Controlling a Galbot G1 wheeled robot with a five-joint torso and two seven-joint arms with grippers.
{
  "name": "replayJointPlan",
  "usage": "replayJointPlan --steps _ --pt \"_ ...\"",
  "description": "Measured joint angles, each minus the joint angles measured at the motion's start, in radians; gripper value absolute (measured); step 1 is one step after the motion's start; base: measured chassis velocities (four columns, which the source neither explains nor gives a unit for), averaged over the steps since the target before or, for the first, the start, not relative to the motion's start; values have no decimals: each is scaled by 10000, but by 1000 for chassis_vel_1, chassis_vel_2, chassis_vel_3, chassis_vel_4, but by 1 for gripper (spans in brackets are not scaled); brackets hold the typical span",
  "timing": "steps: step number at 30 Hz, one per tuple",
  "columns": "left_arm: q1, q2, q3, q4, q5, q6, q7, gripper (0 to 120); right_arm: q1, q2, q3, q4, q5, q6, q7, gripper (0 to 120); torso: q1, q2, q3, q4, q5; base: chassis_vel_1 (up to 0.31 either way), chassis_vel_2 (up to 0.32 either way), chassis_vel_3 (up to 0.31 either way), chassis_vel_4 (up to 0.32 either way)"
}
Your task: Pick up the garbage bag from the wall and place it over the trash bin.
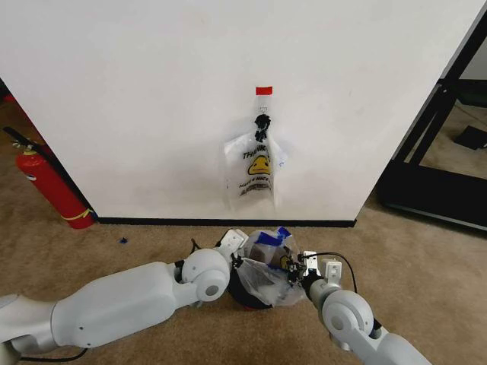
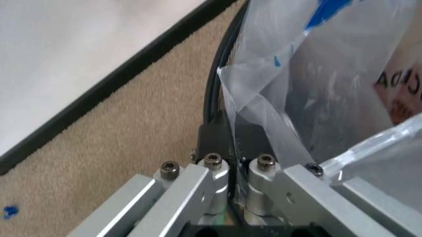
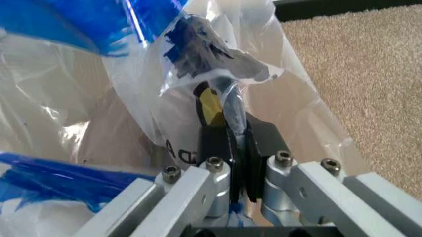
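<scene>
Bag point(image 1: 268, 262), blue-patched: you have it draped over the bin point(image 1: 247, 298) on the carpet point(image 1: 152, 243) near the wall point(image 1: 152, 91). Left pincer point(image 2: 232, 148) is clamped on the bag's edge at the bin rim; right pincer point(image 3: 238, 143) is clamped on the opposite edge. A second smiley bag point(image 1: 255, 171) hangs on the wall under red tape point(image 1: 264, 90); extinguisher point(image 1: 49, 186) stands far left.

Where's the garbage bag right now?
In the head view, the garbage bag sits over the trash bin below the wall, gripped between the left gripper and right gripper.
</scene>
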Motion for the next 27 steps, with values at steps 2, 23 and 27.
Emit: replayJointPlan --steps 2,23,27 --pt "111 121 -68 -85 36 0 48 0 -36 7 24 0 -17 12 -20 1 0 0 0 0 0 0 0 0 0" --pt "643 588 -666 -1617 857 1 773 32 -63 128 3 -21 -115 142 -87 1 0 0 0 0 2 0 0 0 0" --pt "661 534 -696 -1601 961 1 834 47 -100 117 5 -13 -104 84 -68 1 0 0 0 0 1 0 0 0 0"
